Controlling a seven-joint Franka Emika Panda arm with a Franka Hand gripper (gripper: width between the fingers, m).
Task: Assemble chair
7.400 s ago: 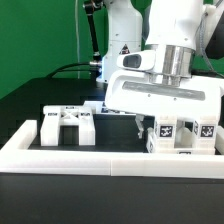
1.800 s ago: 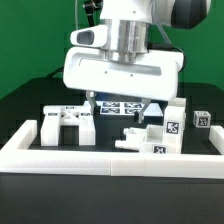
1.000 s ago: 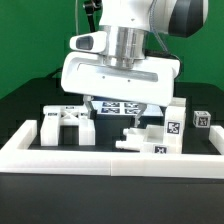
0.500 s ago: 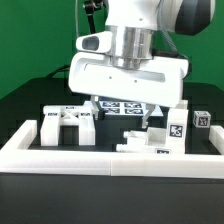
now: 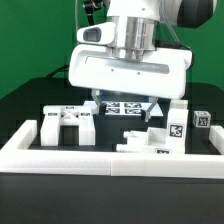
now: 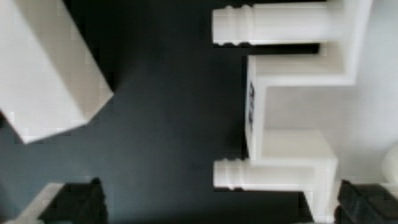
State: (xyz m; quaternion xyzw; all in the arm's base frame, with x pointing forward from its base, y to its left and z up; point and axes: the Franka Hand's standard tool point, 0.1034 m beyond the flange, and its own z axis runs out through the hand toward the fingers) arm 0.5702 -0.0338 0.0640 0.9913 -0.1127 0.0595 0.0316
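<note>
- The white plastic chair piece with two round pegs (image 6: 294, 95) lies flat on the black table (image 5: 25, 100), joined to the upright tagged posts. It is probably the low tagged piece (image 5: 152, 148) just behind the long white border wall (image 5: 60, 158) in the exterior view.
- The robot's two-finger gripper (image 5: 122, 105) hangs above it, fingers spread wide. Nothing is between them, so the hand is empty.
- Over the last two seconds the gripper has drifted a little toward the exterior view's right and lifted slightly. The parts themselves do not appear to have moved.
- My judgement: it has let go of the pegged piece and is backing away upward, and assembly is partly done.
- In the wrist view the dark fingertips (image 6: 71, 200) sit either side of the lower peg, well apart from each other.
- Behind lies the flat white tagged slab (image 5: 122, 108).
- The white bridge-shaped bracket (image 5: 68, 125) stands at the exterior view's left, and the upright tagged posts (image 5: 176, 122) and a small tagged cube (image 5: 203, 119) at its right.
- All of these but the posts are separate.
</note>
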